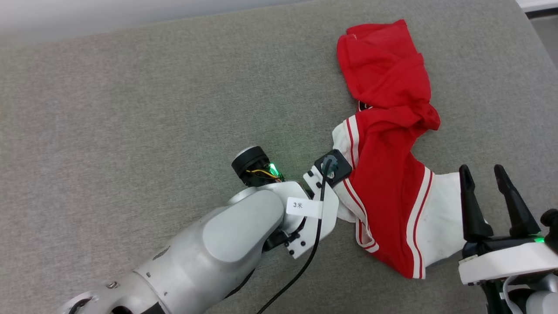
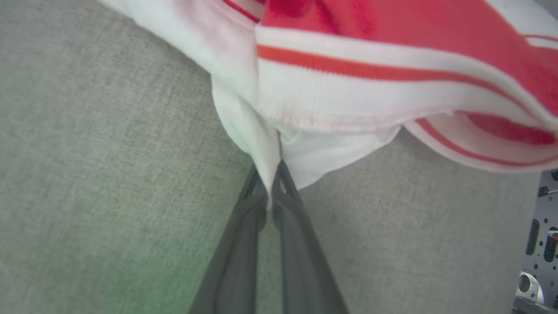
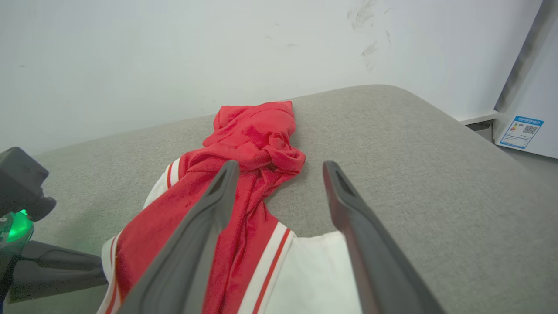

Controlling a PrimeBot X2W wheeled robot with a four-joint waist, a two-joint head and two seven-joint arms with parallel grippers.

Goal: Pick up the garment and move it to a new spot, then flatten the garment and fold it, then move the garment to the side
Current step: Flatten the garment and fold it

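Pinching a fold of white sleeve cloth, the left gripper [image 2: 271, 185] has its two long dark fingers pressed together on the red jersey-style T-shirt with white short sleeves and red-and-white stripe trim [image 2: 370, 83]; from those fingertips the striped hem and red body spread forward and off to the gripper's right, the sleeve drawn up into a peak at the grip.

The right gripper [image 1: 481, 170] stands with its jaws wide apart and nothing between them; its fingers are over the edge of the other white sleeve, though whether they touch the cloth cannot be told; the T-shirt [image 3: 253, 144] runs ahead of it and to its left, twisted into a bunched red knot just beyond the fingertips.

Both work over a broad grey woven fabric surface [image 1: 130, 109]; bare cloth lies open well out to the left gripper's left and ahead of it; past the bunched end the surface meets a white wall [image 3: 174, 52]; to the right gripper's right the rounded edge [image 3: 479, 144] drops off, near a white panel [image 3: 536, 87] carrying a blue label [image 3: 521, 131].
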